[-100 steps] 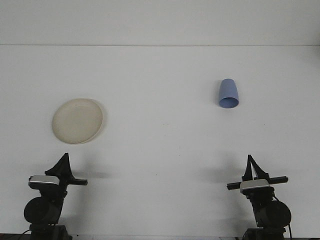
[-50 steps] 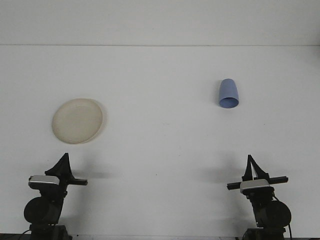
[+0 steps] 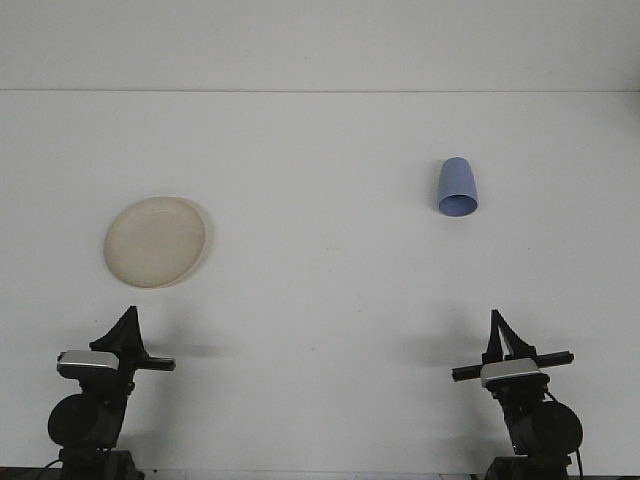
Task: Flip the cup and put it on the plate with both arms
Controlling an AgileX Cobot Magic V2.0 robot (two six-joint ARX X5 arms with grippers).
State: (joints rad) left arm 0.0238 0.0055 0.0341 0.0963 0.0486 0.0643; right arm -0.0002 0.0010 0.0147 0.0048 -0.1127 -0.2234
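two arms sit low; i cannot tell either gripper's opening. blue cup point(image 3: 457, 187) lies at two o'clock, plate point(image 3: 155, 241) at ten. right gripper point(image 3: 497, 335) should approach the cup's side squarely.

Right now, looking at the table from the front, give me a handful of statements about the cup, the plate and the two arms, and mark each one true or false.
1. The blue cup sits on the plate. False: the cup rests on the bare table, far from the plate.
2. The plate lies on the robot's left side of the table. True.
3. The cup is nearer the right gripper than the left gripper. True.
4. The left gripper is holding the plate. False: it sits near the front edge, apart from the plate.
5. Something is lying on the plate. False: nothing is on it.
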